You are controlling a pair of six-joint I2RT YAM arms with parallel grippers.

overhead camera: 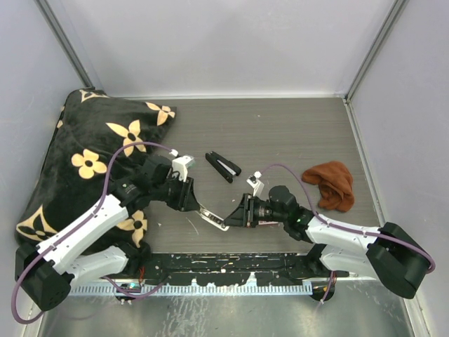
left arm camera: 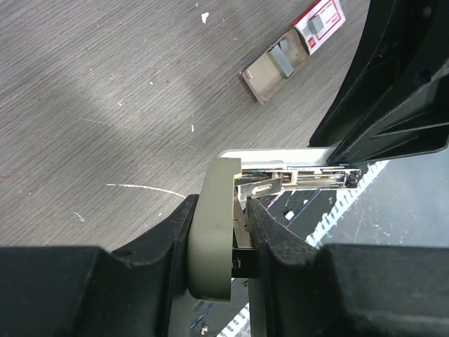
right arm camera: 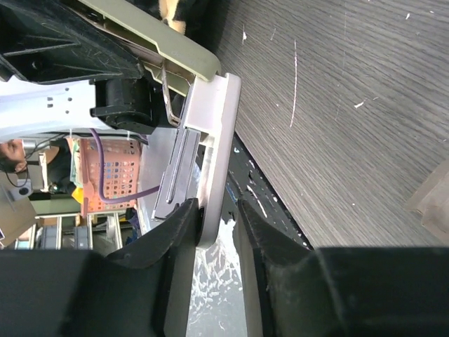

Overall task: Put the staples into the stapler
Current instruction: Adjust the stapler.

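Holds stapler (overhead camera: 210,216) open over the table's (overhead camera: 295,133) near edge.
Clamps its green arm in left pincer (left arm camera: 221,207), straddles its white base with right pincer (right arm camera: 216,208) slightly apart; staples (left arm camera: 283,60) on table beyond both.

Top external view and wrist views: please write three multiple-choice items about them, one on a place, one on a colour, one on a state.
1. Where on the table does the brown cloth lie?
A. at the left edge
B. on the right side
C. at the near edge, in the middle

2. What colours has the staple box?
A. blue and yellow
B. all black
C. red and white

3. What is the left claw doing?
A. it hangs open over bare wood
B. it is shut on the stapler
C. it grips the cloth

Key: 1 B, the cloth lies right of centre in the top view; 2 C, the left wrist view shows its red and white sleeve; 3 B, its fingers press both sides of the cream-green top.
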